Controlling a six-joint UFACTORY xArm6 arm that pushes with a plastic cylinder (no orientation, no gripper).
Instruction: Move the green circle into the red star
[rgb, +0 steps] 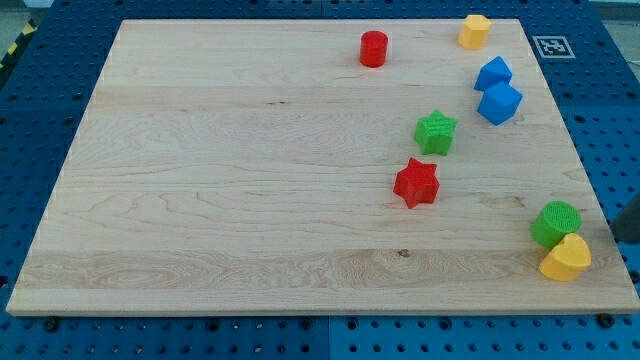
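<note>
The green circle (555, 222) sits near the board's right edge, low in the view. It touches a yellow heart-shaped block (566, 259) just below it. The red star (416, 183) lies to the circle's upper left, well apart from it. A dark rod comes in at the view's right edge. My tip (614, 236) is just right of the green circle, off the board's edge, with a small gap to the circle.
A green star (435, 131) sits just above the red star. Two blue blocks (493, 73) (499, 102) lie at the upper right, a yellow block (474, 31) and a red cylinder (373, 48) near the top edge. The wooden board (220, 180) rests on a blue pegboard table.
</note>
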